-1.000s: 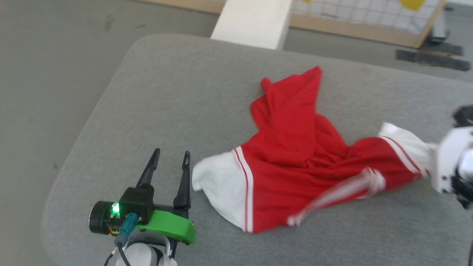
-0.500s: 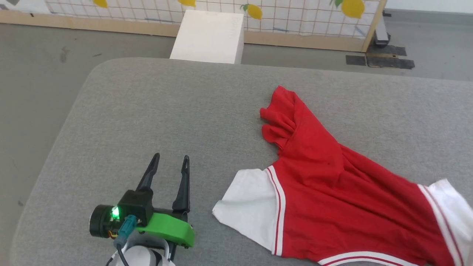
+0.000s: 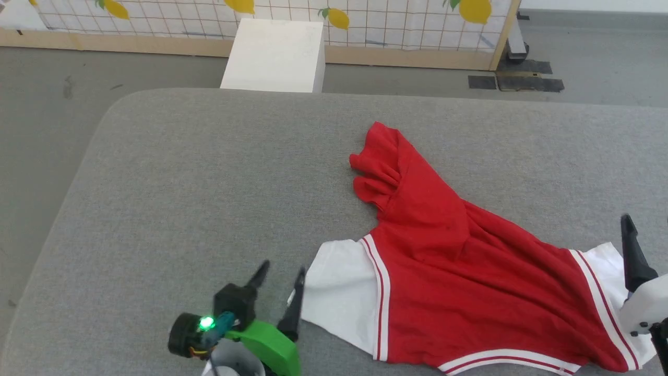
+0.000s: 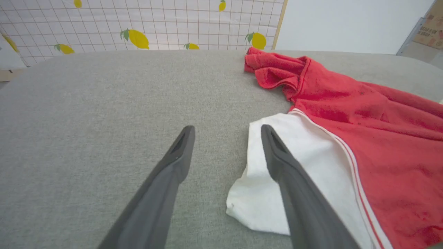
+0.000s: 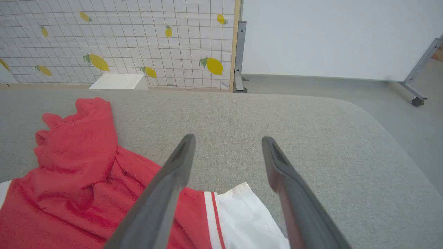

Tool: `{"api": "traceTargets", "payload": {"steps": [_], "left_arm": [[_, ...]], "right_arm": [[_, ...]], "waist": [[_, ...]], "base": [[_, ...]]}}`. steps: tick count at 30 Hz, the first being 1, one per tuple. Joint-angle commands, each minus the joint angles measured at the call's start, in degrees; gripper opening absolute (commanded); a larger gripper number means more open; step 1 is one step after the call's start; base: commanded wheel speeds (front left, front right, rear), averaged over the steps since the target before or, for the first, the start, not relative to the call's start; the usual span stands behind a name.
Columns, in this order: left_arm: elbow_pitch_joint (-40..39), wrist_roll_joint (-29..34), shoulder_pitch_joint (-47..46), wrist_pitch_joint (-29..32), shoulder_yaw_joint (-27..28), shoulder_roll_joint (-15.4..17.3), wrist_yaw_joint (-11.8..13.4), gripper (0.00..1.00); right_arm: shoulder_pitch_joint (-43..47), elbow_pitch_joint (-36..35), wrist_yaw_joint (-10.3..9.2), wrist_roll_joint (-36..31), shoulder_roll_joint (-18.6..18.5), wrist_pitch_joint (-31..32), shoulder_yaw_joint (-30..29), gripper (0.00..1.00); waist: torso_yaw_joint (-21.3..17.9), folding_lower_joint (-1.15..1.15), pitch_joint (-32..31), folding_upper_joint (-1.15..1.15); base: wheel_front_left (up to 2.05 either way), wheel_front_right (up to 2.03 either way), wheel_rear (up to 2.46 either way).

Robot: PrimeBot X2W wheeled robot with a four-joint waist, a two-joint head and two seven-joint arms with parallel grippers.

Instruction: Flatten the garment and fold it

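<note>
The garment point(image 3: 459, 282) is a red shirt with white sleeves, lying back up and partly spread on the grey padded table point(image 3: 209, 172). Its hem end is bunched toward the far side. My left gripper point(image 3: 282, 267) is open at the left white sleeve point(image 3: 339, 292). In the left wrist view, the left gripper point(image 4: 226, 127) has one finger over the edge of that sleeve point(image 4: 311, 166) and the other over bare table. My right gripper point(image 5: 228, 137) is open and empty, well above the right white sleeve point(image 5: 242, 214). One of its fingers point(image 3: 634, 256) stands over the right sleeve.
A white box point(image 3: 274, 55) stands on the floor past the table's far edge. Behind it is a lemon-print grid screen point(image 3: 396, 21). The table's rounded left corner drops to grey floor point(image 3: 47, 130). Wide bare table lies left of and beyond the shirt.
The right gripper pulled the shirt's right sleeve rightward, stretching the shirt out, then opened and let it go. The left gripper has moved down to the left sleeve. The head camera has shifted.
</note>
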Motion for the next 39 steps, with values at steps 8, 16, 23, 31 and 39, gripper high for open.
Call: {"api": "traceTargets", "payload": {"steps": [8,16,23,31,39], "left_arm": [[-3.38,-0.28,-1.10,26.46,-3.44,2.12,0.46,1.00],[-8.14,3.22,-2.14,40.65,-3.92,5.68,3.67,1.00],[-8.46,-0.28,-2.23,44.47,-4.43,5.54,1.50,1.00],[-7.04,-3.80,-1.56,46.16,-3.84,5.94,0.91,0.00],[-10.99,-4.03,-0.73,38.03,2.08,7.50,5.83,0.00]], "right_arm": [[3.15,-0.46,-0.09,-1.95,4.04,-16.39,2.49,1.00],[2.56,1.36,-0.09,-2.68,5.88,-17.83,3.94,1.00],[1.46,3.28,-0.09,-3.00,6.41,-18.32,3.70,1.00],[1.01,5.84,-0.09,-3.96,6.74,-18.24,3.11,1.00],[2.92,6.57,-0.09,-2.40,3.90,-10.20,4.64,1.00]], "waist": [[-2.18,0.00,1.25,0.00],[-3.93,0.00,2.99,0.00],[-4.83,0.00,4.73,0.00],[-4.79,0.00,4.64,0.00],[-3.51,0.00,1.45,0.00]], "base": [[0.00,0.00,0.00],[0.00,0.00,0.00],[0.00,0.00,0.00],[0.00,0.00,0.00],[0.00,0.00,0.00]]}}
